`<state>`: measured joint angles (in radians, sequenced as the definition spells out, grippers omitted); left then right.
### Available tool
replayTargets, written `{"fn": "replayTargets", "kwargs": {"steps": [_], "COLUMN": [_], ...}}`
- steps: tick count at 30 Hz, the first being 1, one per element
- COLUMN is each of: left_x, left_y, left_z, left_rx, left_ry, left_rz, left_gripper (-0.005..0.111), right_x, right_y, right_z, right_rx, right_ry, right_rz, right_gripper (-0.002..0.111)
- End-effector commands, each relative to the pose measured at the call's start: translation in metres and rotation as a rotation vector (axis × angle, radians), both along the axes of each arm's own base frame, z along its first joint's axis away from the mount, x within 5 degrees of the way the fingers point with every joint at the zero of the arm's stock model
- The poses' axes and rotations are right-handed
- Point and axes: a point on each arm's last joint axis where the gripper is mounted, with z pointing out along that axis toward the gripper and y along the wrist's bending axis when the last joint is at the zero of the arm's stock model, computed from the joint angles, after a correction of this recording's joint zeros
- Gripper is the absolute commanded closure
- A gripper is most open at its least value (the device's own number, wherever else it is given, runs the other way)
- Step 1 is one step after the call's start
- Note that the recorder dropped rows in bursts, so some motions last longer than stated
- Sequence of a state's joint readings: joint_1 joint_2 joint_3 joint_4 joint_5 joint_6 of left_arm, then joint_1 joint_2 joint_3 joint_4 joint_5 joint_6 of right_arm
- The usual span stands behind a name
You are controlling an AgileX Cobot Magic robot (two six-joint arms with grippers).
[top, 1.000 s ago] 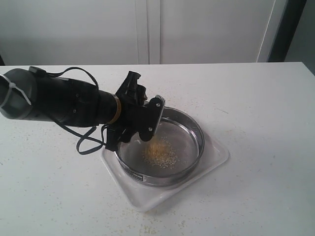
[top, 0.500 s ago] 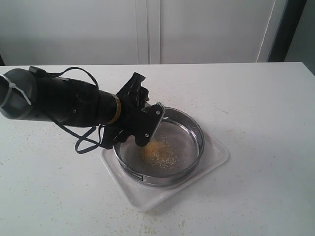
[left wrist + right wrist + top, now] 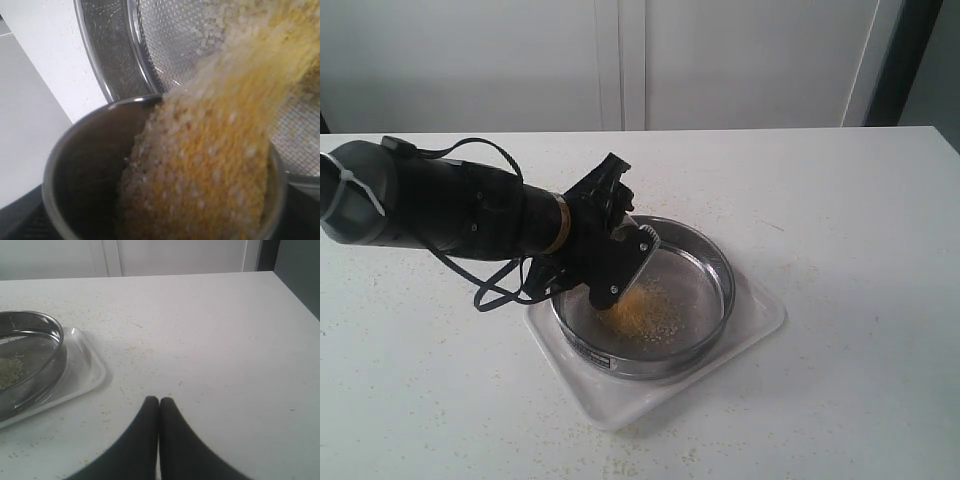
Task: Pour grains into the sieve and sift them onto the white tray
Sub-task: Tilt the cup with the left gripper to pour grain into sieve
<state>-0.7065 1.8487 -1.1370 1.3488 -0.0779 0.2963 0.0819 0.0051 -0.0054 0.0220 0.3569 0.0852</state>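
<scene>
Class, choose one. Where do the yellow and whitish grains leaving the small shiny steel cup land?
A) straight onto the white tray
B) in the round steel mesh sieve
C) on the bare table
B: the yellow-and-white grains pour from the small steel cup into the round steel mesh sieve.

A tilted steel cup [image 3: 85, 160] hangs over a white table [image 3: 840, 300] before pale panels [image 3: 740, 60].

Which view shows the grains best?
Left wrist view: the grains fill the frame, spilling from the steel cup into the sieve, yellow meal and pale kernels distinct. The exterior view shows only a small orange heap on the mesh; the right wrist view, a faint pale patch.
</scene>
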Motion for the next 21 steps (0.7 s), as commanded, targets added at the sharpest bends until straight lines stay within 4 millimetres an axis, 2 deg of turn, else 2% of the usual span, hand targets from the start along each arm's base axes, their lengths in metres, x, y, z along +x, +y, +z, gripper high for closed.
{"fn": "replayTargets", "kwargs": {"steps": [1,21], "left_x": [-0.0005,-0.0003], "left_y": [-0.0028,-0.0031], "left_z": [0.0064,0.0069], "left_rx": [0.021,0.149], "left_ry": [-0.038,-0.123], "left_rz": [-0.045,-0.167], "left_gripper": [0.107,0.107], "right_x": [0.0002,0.0002], "right_y": [-0.0002,-0.0002], "right_z": [-0.0003,-0.0003], "right_rx": [0.001,0.001], "right_ry": [-0.014,-0.014], "right_rz": [-0.003,-0.003], "right_gripper": [0.108,0.108]}}
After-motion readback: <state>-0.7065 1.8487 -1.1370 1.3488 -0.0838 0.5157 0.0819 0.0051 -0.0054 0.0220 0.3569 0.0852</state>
